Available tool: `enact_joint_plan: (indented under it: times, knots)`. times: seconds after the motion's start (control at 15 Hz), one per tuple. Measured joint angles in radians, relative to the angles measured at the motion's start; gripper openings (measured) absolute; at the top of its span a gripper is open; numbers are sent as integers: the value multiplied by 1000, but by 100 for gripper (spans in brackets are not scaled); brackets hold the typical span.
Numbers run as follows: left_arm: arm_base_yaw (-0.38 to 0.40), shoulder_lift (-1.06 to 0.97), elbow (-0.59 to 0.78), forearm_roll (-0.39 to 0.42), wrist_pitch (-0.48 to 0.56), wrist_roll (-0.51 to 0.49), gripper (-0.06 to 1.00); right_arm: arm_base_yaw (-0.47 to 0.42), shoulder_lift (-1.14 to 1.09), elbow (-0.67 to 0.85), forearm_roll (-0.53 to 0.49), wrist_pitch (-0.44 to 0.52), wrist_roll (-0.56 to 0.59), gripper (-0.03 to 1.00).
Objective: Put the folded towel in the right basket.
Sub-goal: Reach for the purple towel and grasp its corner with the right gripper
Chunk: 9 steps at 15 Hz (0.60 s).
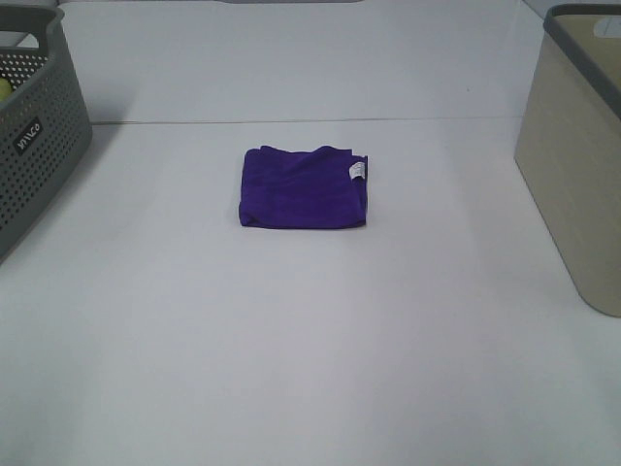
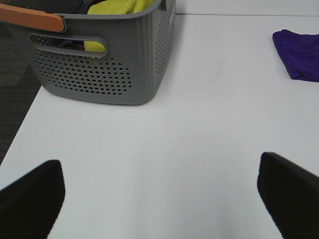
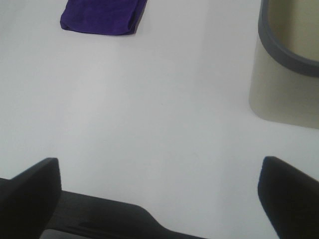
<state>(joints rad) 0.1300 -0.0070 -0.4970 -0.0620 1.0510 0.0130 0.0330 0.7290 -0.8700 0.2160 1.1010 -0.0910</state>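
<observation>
A folded purple towel [image 1: 304,186] with a small white tag lies flat in the middle of the white table. It also shows in the left wrist view [image 2: 299,54] and in the right wrist view [image 3: 103,16]. The beige right basket [image 1: 574,150] with a grey rim stands at the table's right edge, also in the right wrist view [image 3: 287,64]. Neither gripper shows in the high view. My left gripper [image 2: 159,199] is open and empty over the table near the grey basket. My right gripper [image 3: 159,194] is open and empty, apart from both towel and beige basket.
A grey perforated basket [image 1: 29,126] stands at the table's left edge; the left wrist view [image 2: 104,55] shows yellow cloth [image 2: 119,7] inside and an orange handle [image 2: 30,17]. The table's near edge shows in the right wrist view [image 3: 109,219].
</observation>
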Motion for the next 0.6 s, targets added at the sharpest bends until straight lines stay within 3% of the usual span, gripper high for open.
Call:
enact_joint_plan:
  times: [0.27,0.6]
  knots:
    - [0,0,0,0,0,0,99,12,451,-272,137,-37,-56,98]
    - [0,0,0,0,0,0,99,97,841,-514,207,-71,-64,98]
